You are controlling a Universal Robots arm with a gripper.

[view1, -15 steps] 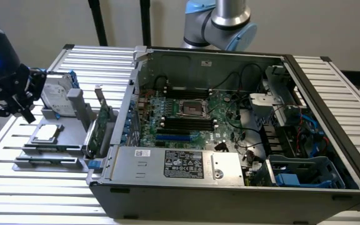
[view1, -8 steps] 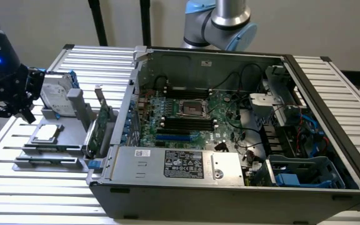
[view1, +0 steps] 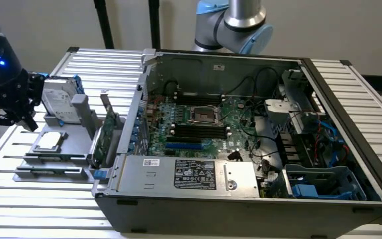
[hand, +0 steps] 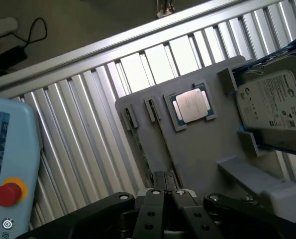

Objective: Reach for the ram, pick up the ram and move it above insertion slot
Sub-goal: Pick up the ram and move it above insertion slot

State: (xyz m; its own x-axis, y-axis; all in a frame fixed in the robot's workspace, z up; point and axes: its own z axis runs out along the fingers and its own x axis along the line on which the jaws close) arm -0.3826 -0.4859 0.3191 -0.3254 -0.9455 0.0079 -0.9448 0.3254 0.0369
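Observation:
The ram (hand: 141, 148) stands on edge as a thin green strip in one of two narrow slots of the grey holder tray (hand: 197, 149), beside a silver CPU (hand: 193, 105). My gripper (hand: 165, 185) hovers above the near end of that strip, its fingers drawn together with nothing between them. In the exterior view the black gripper (view1: 20, 112) hangs at the left, just beyond the tray (view1: 65, 149). The motherboard's long black slots (view1: 198, 131) lie inside the open computer case (view1: 244, 199), well to the exterior view's right of the gripper.
A silver hard drive (view1: 59, 102) in a blue frame and a green expansion card (view1: 108, 134) stand on the tray. A teach pendant with a red button (hand: 8, 193) lies beside it. The slatted metal table (view1: 38, 209) carries everything. The arm's base (view1: 244, 22) rises behind the case.

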